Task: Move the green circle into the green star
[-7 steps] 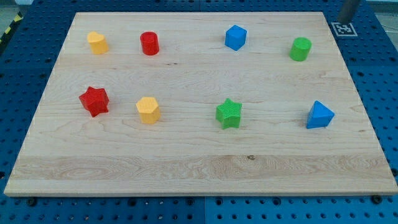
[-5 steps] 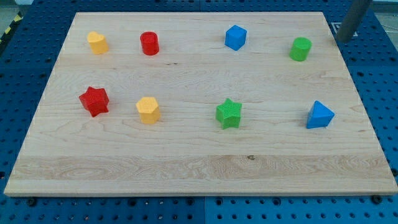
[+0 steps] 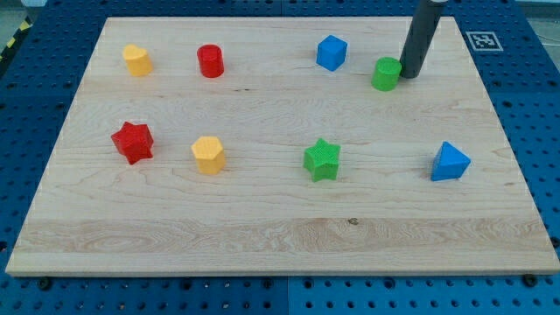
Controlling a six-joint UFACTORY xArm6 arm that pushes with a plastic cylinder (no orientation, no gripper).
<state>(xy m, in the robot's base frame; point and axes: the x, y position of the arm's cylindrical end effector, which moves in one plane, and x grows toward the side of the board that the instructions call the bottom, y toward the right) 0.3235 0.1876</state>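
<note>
One green circle (image 3: pixel 386 73) near the view's top right of the wooden board (image 3: pixel 280 236), touched on its right side by my tip (image 3: pixel 407 75); plain rod, nothing to spread or pinch. Green star (image 3: pixel 322 159) well apart, toward the view's lower left. Blue block (image 3: pixel 332 52) near, on the circle's left. Blue triangle-like block (image 3: pixel 450 162) toward the lower right. Red cylinder (image 3: pixel 210 61), red star (image 3: pixel 133 142) and two yellow blocks (image 3: pixel 137 59) (image 3: pixel 208 154) far left.

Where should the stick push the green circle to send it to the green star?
Push on its upper-right side. The green star sits toward the view's lower left of the green circle, and my tip already touches its right; the round side may slip, so aim through the middle.
</note>
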